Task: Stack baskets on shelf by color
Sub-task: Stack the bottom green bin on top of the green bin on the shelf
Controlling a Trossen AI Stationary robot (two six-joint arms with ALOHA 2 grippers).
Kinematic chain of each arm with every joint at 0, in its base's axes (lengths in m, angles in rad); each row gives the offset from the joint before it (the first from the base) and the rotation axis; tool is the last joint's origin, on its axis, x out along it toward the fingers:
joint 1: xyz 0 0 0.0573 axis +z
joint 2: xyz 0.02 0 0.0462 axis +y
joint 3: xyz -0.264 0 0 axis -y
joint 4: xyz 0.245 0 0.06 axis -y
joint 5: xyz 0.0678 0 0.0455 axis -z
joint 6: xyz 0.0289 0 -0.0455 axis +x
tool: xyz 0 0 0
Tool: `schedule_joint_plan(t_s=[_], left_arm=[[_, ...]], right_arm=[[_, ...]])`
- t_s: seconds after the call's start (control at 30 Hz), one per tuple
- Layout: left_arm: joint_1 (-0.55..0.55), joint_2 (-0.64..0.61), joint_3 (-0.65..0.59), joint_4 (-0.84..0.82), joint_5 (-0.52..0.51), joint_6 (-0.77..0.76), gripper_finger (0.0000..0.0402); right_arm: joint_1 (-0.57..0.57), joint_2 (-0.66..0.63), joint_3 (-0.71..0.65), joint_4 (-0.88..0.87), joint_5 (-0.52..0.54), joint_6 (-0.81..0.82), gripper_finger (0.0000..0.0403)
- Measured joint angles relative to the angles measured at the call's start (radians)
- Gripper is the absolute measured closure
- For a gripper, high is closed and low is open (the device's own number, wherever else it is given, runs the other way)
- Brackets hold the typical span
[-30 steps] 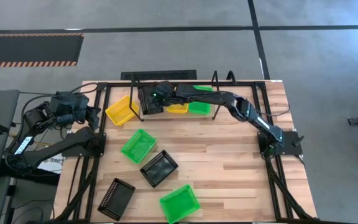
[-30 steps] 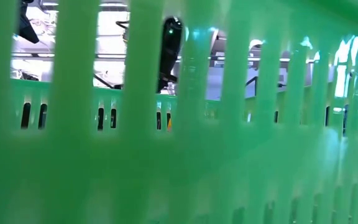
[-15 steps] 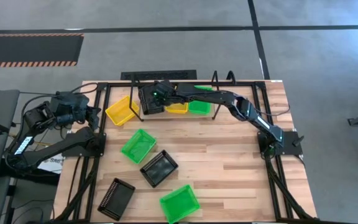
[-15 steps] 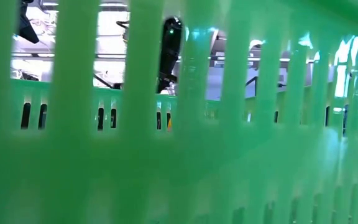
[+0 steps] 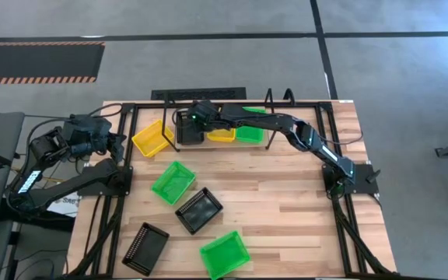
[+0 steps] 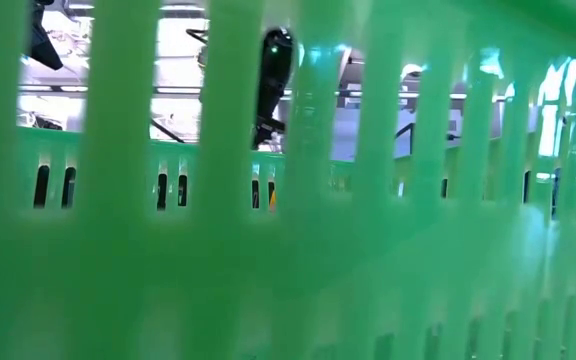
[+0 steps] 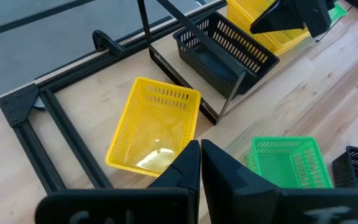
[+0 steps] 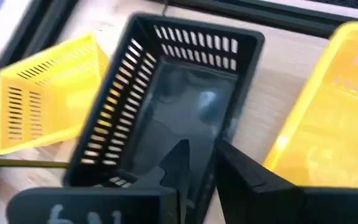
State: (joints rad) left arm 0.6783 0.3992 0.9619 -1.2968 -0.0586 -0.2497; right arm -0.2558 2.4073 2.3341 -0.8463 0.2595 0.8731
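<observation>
The table (image 5: 286, 194) is a pale wooden top in a black frame. At its far edge stands the shelf (image 5: 269, 99), a low black tube rack.

The right arm (image 5: 309, 140) reaches from the right side across to the shelf's left end. The left arm (image 5: 76, 183) waits folded at the table's left edge.

On the shelf sit three baskets in a row: a black basket (image 5: 189, 126) at the left end, a yellow basket (image 5: 222, 135) in the middle and a green basket (image 5: 249, 134) to its right.

Off the shelf, a second yellow basket (image 5: 152, 138) lies on the table just left of the rack. A second green basket (image 5: 173, 182) lies nearer the middle, with a second black basket (image 5: 199, 210) just beside it. A third black basket (image 5: 145, 247) lies near the front left. A third green basket (image 5: 225, 253) lies at the front edge, filling the low view.

The right gripper (image 8: 197, 165) hangs over the near wall of the black basket on the shelf. Its fingers (image 8: 247, 171) stand slightly apart at that wall; whether they press it I cannot tell.

The left gripper (image 7: 200, 163) hovers above the table, its fingers pressed together on nothing, over the left side of the frame.
</observation>
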Motion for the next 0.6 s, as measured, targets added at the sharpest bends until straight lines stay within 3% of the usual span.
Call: schedule_joint_plan(t_s=[0.1,0.33,0.6], left_arm=[[0.0,0.0,0.0,0.0,0.0,0.0,0.0401],[0.0,0.0,0.0,-0.001,0.001,0.0,0.0401],[0.0,0.0,0.0,-0.019,0.002,0.001,0.0401]], right_arm=[[0.0,0.0,0.009,0.031,-0.036,-0.008,0.0311],[0.004,-0.037,0.023,0.102,-0.278,-0.04,0.0311],[0.085,-0.204,0.022,-0.048,-0.326,-0.121,0.0334]])
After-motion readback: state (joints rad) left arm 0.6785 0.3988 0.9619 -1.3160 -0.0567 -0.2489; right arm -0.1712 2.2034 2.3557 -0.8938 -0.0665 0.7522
